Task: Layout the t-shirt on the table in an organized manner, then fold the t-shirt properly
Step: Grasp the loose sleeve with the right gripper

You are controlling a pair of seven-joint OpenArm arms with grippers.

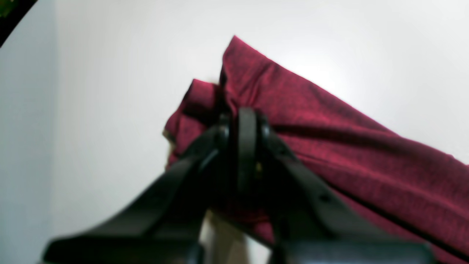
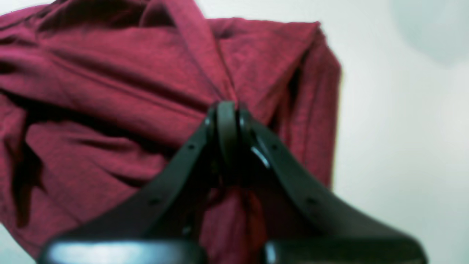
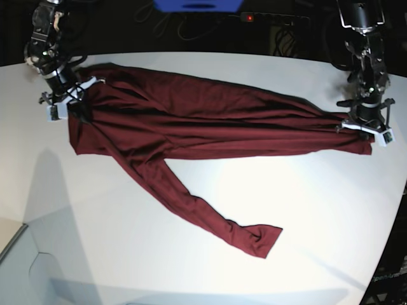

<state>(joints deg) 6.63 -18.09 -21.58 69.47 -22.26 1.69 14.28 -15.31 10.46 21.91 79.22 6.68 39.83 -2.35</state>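
The maroon t-shirt [image 3: 191,121] lies stretched across the white table [image 3: 305,210], pulled taut between both arms. One long sleeve [image 3: 203,213] trails toward the front. On the base view's right, my left gripper [image 3: 357,126] is shut on the shirt's end; its wrist view shows the shut fingers [image 1: 246,124] pinching the cloth [image 1: 329,121]. At the base view's far left my right gripper [image 3: 75,105] is shut on the other end, and in its own view the fingers [image 2: 227,121] clamp bunched fabric [image 2: 110,80].
A blue object [image 3: 197,5] and cables lie beyond the table's back edge in the dark. The table's curved edge runs close to my left arm [image 3: 364,57] on the right. A lower grey surface [image 3: 25,267] shows at the front left.
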